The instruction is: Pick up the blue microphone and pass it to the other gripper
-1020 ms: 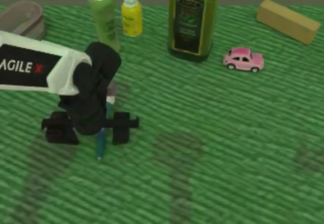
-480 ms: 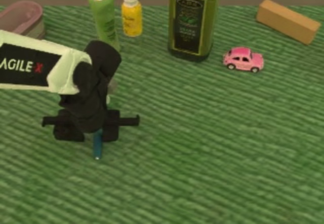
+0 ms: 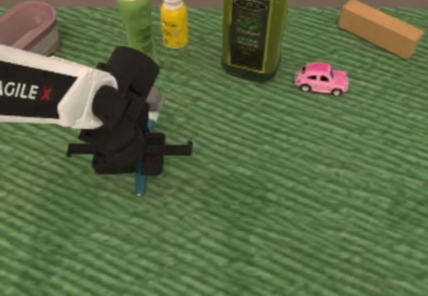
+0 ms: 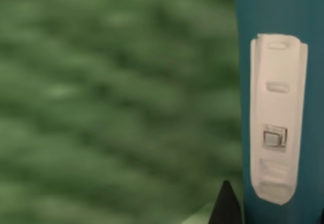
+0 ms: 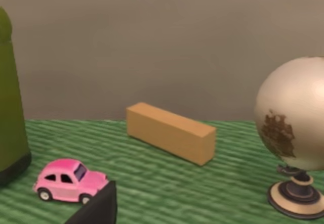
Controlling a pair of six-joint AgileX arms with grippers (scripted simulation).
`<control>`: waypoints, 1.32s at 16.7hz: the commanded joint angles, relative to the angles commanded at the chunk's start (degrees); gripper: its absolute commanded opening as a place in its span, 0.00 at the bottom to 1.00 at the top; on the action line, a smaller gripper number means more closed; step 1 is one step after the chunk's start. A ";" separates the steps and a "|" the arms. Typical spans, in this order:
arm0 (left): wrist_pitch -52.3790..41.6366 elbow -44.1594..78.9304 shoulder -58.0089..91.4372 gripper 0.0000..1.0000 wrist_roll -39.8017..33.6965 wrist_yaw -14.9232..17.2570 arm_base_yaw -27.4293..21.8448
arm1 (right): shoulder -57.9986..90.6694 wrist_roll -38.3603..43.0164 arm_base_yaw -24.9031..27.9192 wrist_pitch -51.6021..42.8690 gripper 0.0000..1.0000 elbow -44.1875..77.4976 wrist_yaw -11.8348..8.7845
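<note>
Teal-blue against the green weave: grips the blue microphone [image 3: 140,180] in the left gripper [image 3: 138,165], well to the left of the dark green bottle [image 3: 256,25] and nearer the table's [image 3: 301,229] front edge than that bottle. Clamps the jaws on the slim handle, not on the rounded head, probably because the narrow shaft fits between them and leaves both ends free. Shows the head poking out on the bottle's side of the wrist and the tapered tail out on the far side, toward the front edge. Fills the right side of the left wrist view with the handle and its white switch strip [image 4: 277,118], very close to the lens, which fits a firm hold along the finger line. Cannot tell from above whether the tail is clear of the cloth. Keeps the right gripper [image 5: 96,206] outside the top view; places it, by its own camera, low and to the right of the dark green bottle, near the pink toy car [image 3: 322,78] and facing the wooden block [image 3: 380,27] and a globe [image 5: 293,128]. Cannot tell how its jaws stand. Leaves the handover not yet done; calls, by this reading, for a lift and a carry rightward past the bottle, with the free tail offered for the second grasp.
</note>
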 joint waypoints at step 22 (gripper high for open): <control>73.26 -20.59 -20.36 0.00 20.12 23.55 2.43 | 0.00 0.00 0.00 0.00 1.00 0.00 0.00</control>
